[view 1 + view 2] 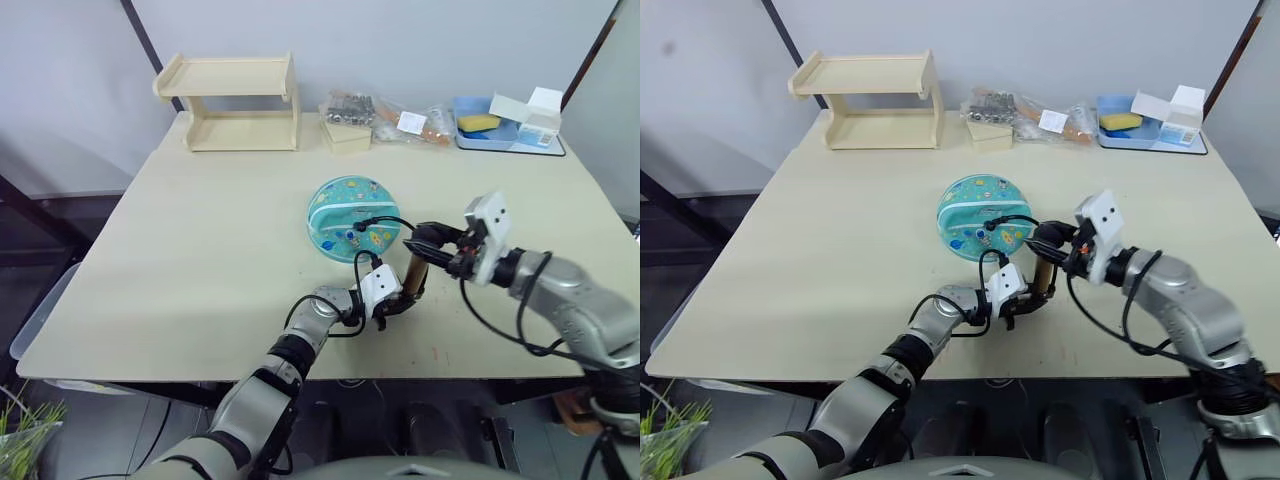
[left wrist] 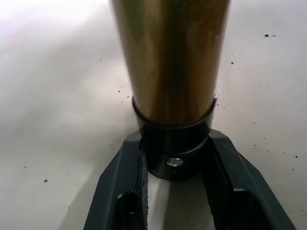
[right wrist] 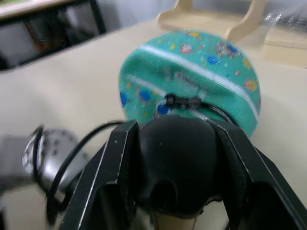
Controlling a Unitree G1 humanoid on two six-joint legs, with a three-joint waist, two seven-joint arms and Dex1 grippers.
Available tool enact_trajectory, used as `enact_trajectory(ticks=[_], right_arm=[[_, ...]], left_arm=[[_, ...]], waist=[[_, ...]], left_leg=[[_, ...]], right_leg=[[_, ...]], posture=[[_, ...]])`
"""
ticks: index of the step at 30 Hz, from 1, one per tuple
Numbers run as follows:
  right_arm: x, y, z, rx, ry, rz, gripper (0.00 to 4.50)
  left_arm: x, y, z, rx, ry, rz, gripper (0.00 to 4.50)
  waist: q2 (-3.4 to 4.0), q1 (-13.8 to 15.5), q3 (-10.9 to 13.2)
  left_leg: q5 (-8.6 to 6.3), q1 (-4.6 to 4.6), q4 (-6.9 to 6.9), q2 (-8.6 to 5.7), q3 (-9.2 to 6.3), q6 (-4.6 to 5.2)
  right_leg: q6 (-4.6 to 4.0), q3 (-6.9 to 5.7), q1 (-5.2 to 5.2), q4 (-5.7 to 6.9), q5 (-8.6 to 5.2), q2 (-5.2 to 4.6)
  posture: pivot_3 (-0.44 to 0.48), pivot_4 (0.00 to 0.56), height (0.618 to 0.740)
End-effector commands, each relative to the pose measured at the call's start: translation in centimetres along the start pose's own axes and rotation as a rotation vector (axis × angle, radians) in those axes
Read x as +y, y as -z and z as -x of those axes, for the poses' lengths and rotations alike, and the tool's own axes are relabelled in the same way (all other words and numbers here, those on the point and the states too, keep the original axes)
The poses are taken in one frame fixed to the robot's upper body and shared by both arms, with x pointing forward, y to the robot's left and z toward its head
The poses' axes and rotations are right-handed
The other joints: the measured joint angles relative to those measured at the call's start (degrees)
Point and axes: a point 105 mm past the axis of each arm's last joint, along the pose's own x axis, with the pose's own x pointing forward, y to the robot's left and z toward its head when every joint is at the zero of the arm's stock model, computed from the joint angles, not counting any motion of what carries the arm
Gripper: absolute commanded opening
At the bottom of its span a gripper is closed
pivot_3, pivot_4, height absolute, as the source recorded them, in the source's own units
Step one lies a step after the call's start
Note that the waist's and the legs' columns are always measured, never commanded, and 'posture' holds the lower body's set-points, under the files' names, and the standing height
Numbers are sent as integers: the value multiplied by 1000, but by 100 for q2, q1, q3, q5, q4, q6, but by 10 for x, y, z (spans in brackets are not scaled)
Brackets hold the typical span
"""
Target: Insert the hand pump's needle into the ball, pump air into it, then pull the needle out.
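Near the front edge of the counter (image 1: 200, 250), the left end effector (image 1: 392, 298) pinches the black lower cap of the pump (image 1: 413, 275), its two fingers (image 2: 122, 191) pressed against either side of that cap in the left wrist view. The pump stands roughly upright on the counter, its gold barrel (image 2: 170, 57) rising from the cap. At its top, the right end effector (image 1: 425, 245) grips the black handle (image 3: 175, 163), one finger on each side. A thin black hose (image 1: 385, 222) loops from the pump up onto the ball (image 1: 352, 217), which lies just behind the pump, near the counter's middle, flattened into a dome with its pale bands facing up. The hose tip (image 3: 182, 101) lies against the ball's top; the needle itself is too small to make out. Farther back, along the far edge, stand a wooden shelf (image 1: 235, 102), a small wooden box (image 1: 345, 135), some plastic bags (image 1: 400, 120) and a blue tray (image 1: 505, 135) with a yellow sponge (image 1: 478, 122).
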Motion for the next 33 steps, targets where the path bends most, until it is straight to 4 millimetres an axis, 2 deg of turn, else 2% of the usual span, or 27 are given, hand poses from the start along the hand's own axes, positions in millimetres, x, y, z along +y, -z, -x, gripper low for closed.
enact_trajectory(ticks=[1,4,7,11,15,17,20,23,26,30,32,33], right_arm=[[10,-75,25,-164,-24,122,1705],[12,-112,41,-236,-25,130,1705],[17,-133,54,-260,-24,130,1705],[20,-140,59,-222,-9,137,1705],[19,-128,50,-195,-11,105,1705],[14,-104,39,-158,-19,40,1705],[6,-57,23,-71,-12,-40,1705],[2,-18,14,-8,1,-84,1705],[3,24,3,41,2,-157,1705],[6,76,-11,153,7,-140,1705],[7,93,-17,175,9,-134,1704],[7,95,-19,164,10,-139,1704]], left_arm=[[-17,37,6,127,47,71,1041],[-19,36,4,125,55,71,1041],[-19,34,2,123,58,70,1041],[-18,34,2,122,59,69,1041],[-19,35,2,125,62,70,1041],[-20,35,1,124,65,71,1041],[-22,34,0,123,69,67,1041],[-21,33,1,118,65,67,1041],[-20,32,1,110,59,72,1041],[-20,32,2,110,55,74,1041],[-20,32,2,111,53,76,1041],[-19,32,2,112,52,76,1041]], waist=[[19,16,16],[21,46,29],[17,85,45],[14,141,50],[13,140,50],[-6,140,40],[-19,134,31],[-32,104,14],[-41,34,-1],[-46,-38,-36],[-64,-40,-58],[-72,-39,-66]], left_leg=[[0,-11,0,-3,-1,0],[1,-64,4,-15,-2,-1],[1,-71,2,-24,-2,-1],[1,-90,1,-26,1,-1],[1,-90,2,-26,5,-1],[1,-89,3,-25,6,0],[1,-77,2,-23,7,0],[1,-43,1,-21,3,0],[1,-16,1,-18,3,0],[-1,34,-10,-7,3,-1],[-1,44,-15,2,0,-1],[-1,43,-15,4,-3,-1]], right_leg=[[-1,-1,-8,-1,0,-3],[-3,-3,-52,-2,3,-14],[-2,-9,-58,-3,3,-28],[-2,-10,-75,-4,3,-33],[-2,-7,-75,-4,3,-33],[-1,-6,-75,-4,3,-31],[-1,-5,-64,-4,2,-29],[0,-12,-33,-8,1,-23],[2,-12,-6,-8,-1,-21],[29,-11,29,-9,-20,-12],[29,-11,32,-9,-20,4],[29,-13,33,-9,-21,6]], posture=[[0,150,740],[0,150,740],[0,150,740],[0,150,740],[0,150,740],[0,150,740],[0,150,740],[0,150,740],[0,150,740],[0,150,740],[0,150,740],[0,150,740]])
